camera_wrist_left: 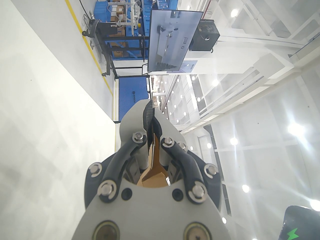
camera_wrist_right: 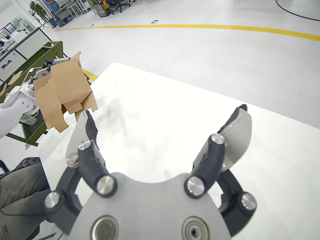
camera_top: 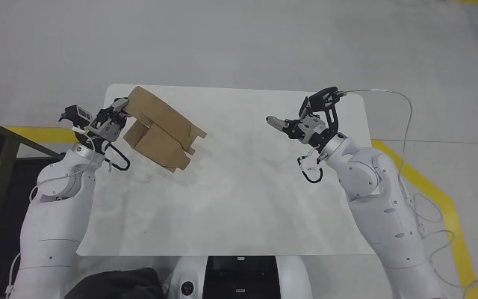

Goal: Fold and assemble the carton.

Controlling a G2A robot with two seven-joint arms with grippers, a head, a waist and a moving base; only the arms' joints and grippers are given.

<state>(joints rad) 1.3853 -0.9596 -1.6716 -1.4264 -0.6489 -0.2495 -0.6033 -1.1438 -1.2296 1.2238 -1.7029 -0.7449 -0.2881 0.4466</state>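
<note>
A brown cardboard carton (camera_top: pixel 160 128), partly unfolded with loose flaps, hangs above the far left corner of the white table (camera_top: pixel 239 202). My left gripper (camera_top: pixel 119 113) is shut on one edge of it; in the left wrist view a strip of cardboard (camera_wrist_left: pixel 155 161) sits pinched between the closed fingers (camera_wrist_left: pixel 147 116). My right gripper (camera_top: pixel 280 123) stands open over the far right part of the table, well apart from the carton. From the right wrist view the carton (camera_wrist_right: pixel 63 91) is seen held up at the table's far corner, beyond the open right gripper (camera_wrist_right: pixel 162 116).
A dark green rack (camera_wrist_right: pixel 30 58) with cardboard scraps stands beyond the table's left side. A yellow floor line (camera_top: pixel 418 172) runs around the table. A cable (camera_top: pixel 396 97) trails from the right arm.
</note>
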